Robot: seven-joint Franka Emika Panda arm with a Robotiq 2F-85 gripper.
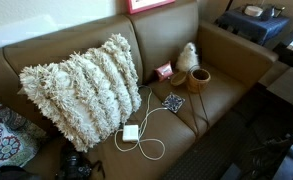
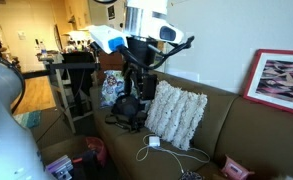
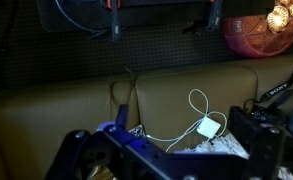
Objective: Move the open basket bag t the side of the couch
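Note:
The open basket bag (image 1: 199,80), small, round and tan-brown, stands on the seat of the brown leather couch (image 1: 76,45) near its far arm, beside a cream fuzzy cone (image 1: 188,57). Its strap and a bit of the basket show in the wrist view, but it is not in the exterior view with the arm. My gripper (image 2: 134,88) hangs over the middle of the couch (image 2: 241,125), near the charger and shaggy pillow. In the wrist view my gripper (image 3: 166,152) is open with nothing between its dark fingers (image 3: 71,155), above the couch seat (image 3: 76,110).
A big shaggy cream pillow (image 1: 86,88) leans on the couch back. A white charger (image 1: 131,132) with looped cable lies on the seat, and a small pink box (image 1: 164,71) sits near the basket. A black camera (image 2: 126,106) sits below my gripper.

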